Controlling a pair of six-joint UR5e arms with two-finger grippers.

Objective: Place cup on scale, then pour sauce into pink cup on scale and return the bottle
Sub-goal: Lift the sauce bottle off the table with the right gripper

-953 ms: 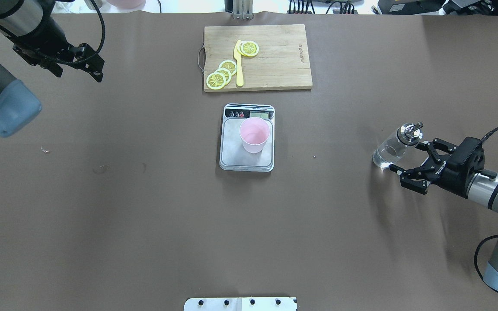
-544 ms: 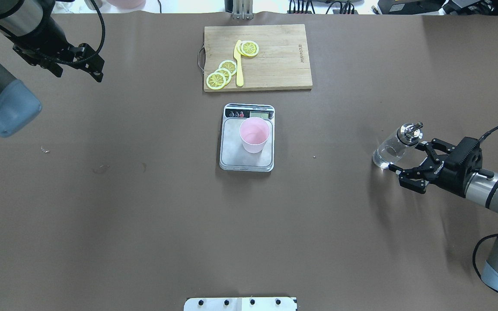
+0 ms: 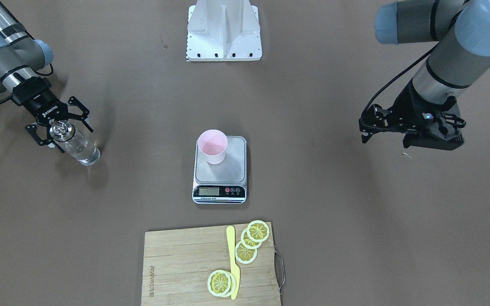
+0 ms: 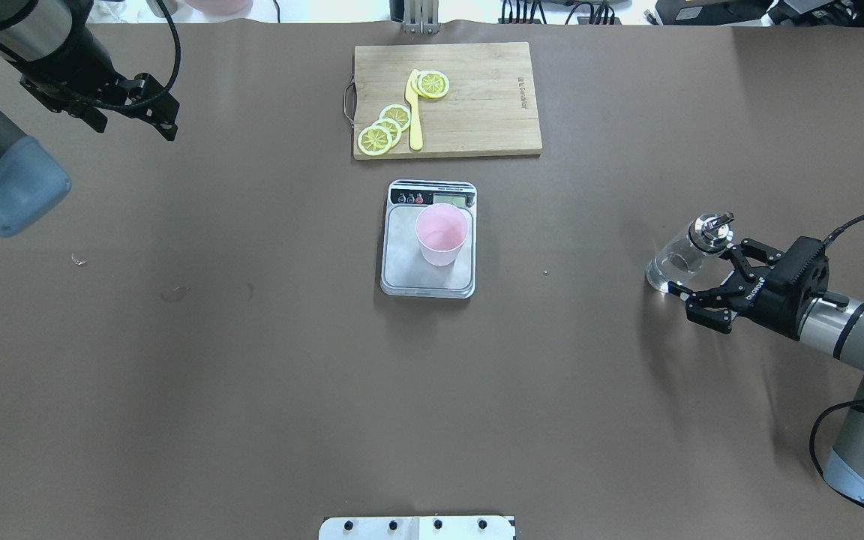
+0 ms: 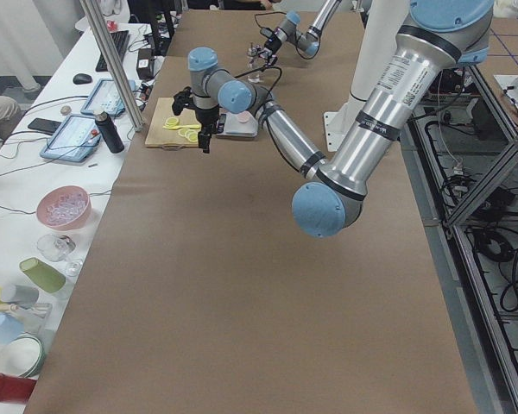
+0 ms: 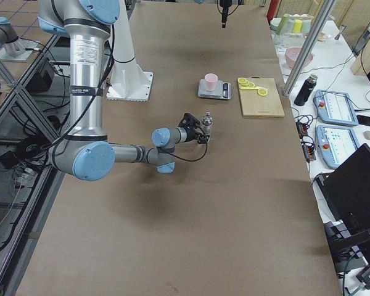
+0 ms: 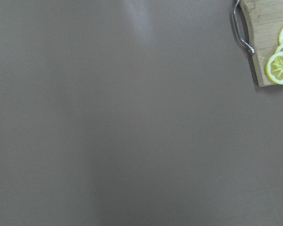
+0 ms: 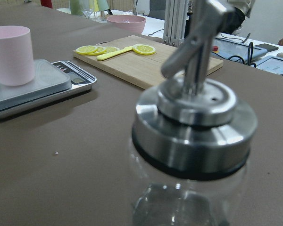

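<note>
R end effector has crept a bit closer to the bottle over the last sec. Its fingers are spread wide and empty w/ the bottle's top roughly btwn them (contact unclear), and the bottle hasn't budged, upright on the table well to the robot's right of the scale. Cup sits unchanged on the scale, so step 1 looks done and the grab for the pour is prob. next. L end effector has stayed put, far to the scale's left; can't tell if it's open or closed.
</note>
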